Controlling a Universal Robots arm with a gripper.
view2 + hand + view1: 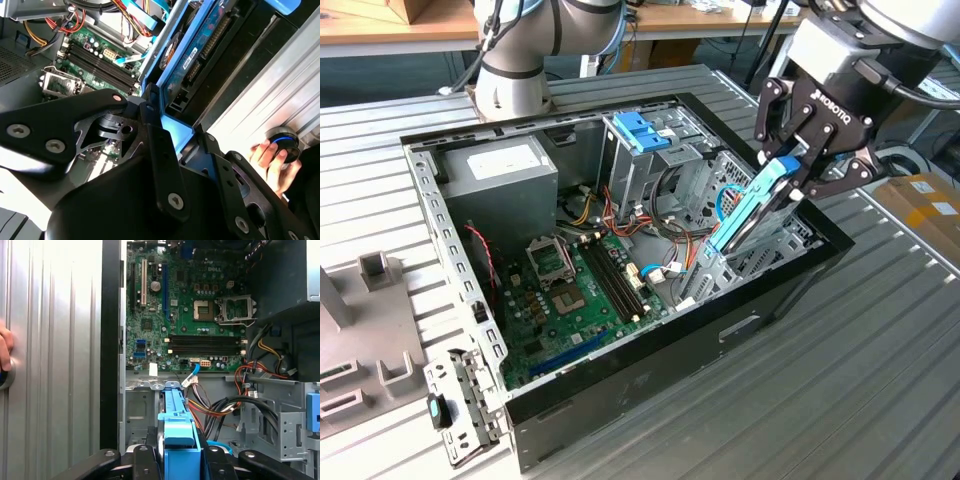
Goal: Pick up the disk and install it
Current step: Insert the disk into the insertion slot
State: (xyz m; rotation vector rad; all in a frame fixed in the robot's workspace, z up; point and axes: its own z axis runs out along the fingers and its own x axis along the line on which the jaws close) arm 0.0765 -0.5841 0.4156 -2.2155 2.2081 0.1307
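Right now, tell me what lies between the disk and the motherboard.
In the first wrist view, a metal bay frame and coloured cables separate disk from motherboard.

Exterior view: white word mark on the gripper (792,172) housing, 2 o'clock of the computer case (650,380); pale label on the power supply (505,160), 10 o'clock, print too small. Second wrist view: white sticker on the disk (197,50), possibly lettered.

1. Exterior view: off the arm, high up, angled down on the open computer case (650,370) on the slatted table (840,400). Mid distance, whole case in frame.
2. First wrist view: sits behind the gripper (180,457), faces along the disk (177,430) into the case. Close.
3. Second wrist view: gripper's other side, tilted, very close, linkage large in the foreground.
4. All three views share the disk and the motherboard (560,300).
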